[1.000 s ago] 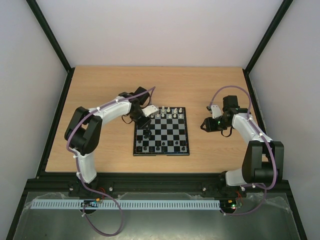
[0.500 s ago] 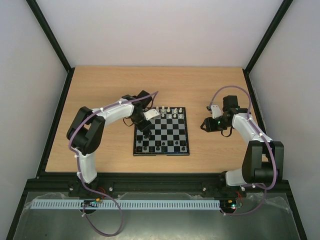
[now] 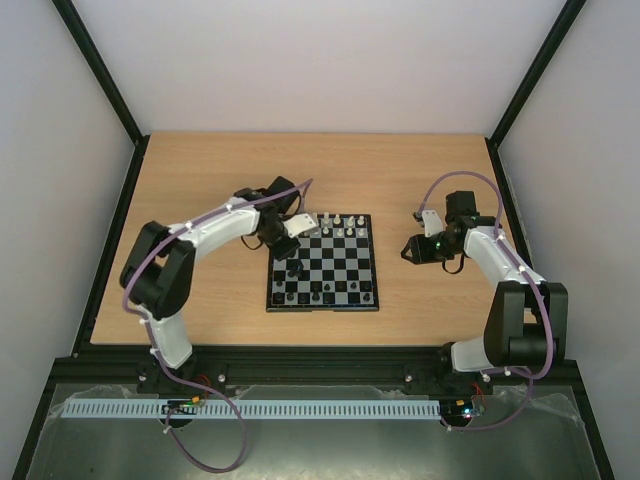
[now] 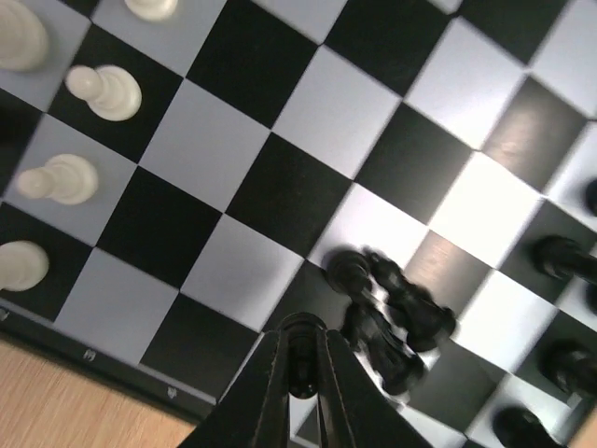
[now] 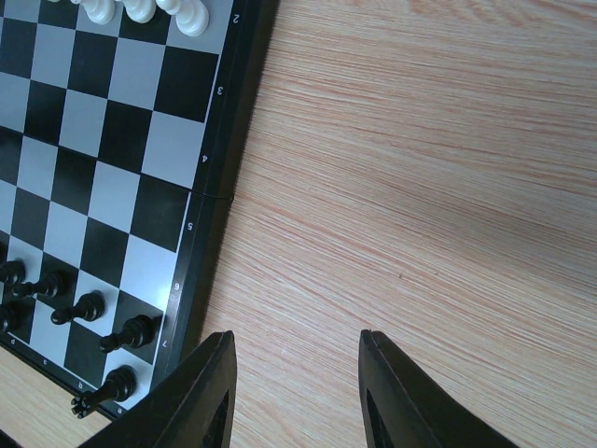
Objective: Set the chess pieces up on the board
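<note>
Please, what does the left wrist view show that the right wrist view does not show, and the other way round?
Only the left wrist view: the left claw, shut, low over the board, beside a blurred cluster of black pieces. Only the right wrist view: the right claw, open, beside the board, and the numbers on its rim. Both: checkered squares, white pieces, other black pieces, and some wooden table.

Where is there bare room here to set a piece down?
Free: the board's middle rows right of the left gripper, between white pieces and black pieces; the table from board to right gripper. Crowded: the far and near rows, and beside the left gripper, where black pieces lie.
</note>
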Tool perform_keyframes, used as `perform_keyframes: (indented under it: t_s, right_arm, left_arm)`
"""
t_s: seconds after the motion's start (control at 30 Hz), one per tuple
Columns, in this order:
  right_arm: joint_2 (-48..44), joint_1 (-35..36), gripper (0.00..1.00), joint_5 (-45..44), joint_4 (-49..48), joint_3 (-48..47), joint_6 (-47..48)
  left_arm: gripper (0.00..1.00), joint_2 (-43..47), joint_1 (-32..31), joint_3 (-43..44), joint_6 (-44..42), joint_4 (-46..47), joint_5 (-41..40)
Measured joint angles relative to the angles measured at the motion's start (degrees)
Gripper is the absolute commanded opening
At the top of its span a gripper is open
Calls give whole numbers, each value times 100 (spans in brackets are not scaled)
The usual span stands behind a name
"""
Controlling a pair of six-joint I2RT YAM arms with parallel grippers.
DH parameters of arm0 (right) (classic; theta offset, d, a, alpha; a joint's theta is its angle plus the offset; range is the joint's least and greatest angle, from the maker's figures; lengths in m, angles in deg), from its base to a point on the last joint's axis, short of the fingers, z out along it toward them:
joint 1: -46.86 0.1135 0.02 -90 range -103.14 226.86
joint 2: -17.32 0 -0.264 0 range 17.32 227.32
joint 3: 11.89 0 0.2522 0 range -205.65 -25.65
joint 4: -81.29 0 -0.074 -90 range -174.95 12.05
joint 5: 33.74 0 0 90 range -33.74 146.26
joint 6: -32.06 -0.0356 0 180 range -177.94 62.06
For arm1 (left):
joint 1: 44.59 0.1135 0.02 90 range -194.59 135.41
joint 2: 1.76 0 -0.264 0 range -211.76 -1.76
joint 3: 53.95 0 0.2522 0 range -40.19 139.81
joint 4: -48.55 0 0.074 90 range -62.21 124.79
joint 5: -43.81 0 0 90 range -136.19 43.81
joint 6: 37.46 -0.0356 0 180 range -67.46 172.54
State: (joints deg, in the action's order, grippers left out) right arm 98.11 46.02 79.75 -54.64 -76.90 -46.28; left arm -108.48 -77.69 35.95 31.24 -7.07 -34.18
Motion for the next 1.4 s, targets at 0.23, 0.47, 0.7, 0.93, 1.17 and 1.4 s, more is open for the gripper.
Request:
perform_keyframes:
  t_s: [0.23,0.47,0.7,0.93,1.17,1.4]
  right_arm:
    - [0,0,37,2,0,0,0]
    - [0,0,37,7,-2,0,0]
    - [0,-2,37,7,-2,0,0]
    - [0,0,37,4,-2,0,0]
    - [0,0,37,4,-2,4,4]
    - [0,-2,37,2,-2,9,11]
  left_arm:
    - [7,1054,-125,-468,-575,-114,284]
    - [7,1084,-579,-916,-1034,-396,363]
    - [7,929,-713,-935,-1016,-402,352]
    - [8,782,-715,-935,-918,-389,210]
    - [9,678,-723,-935,-800,-339,96]
    - [10,535,-723,-935,-699,-199,68]
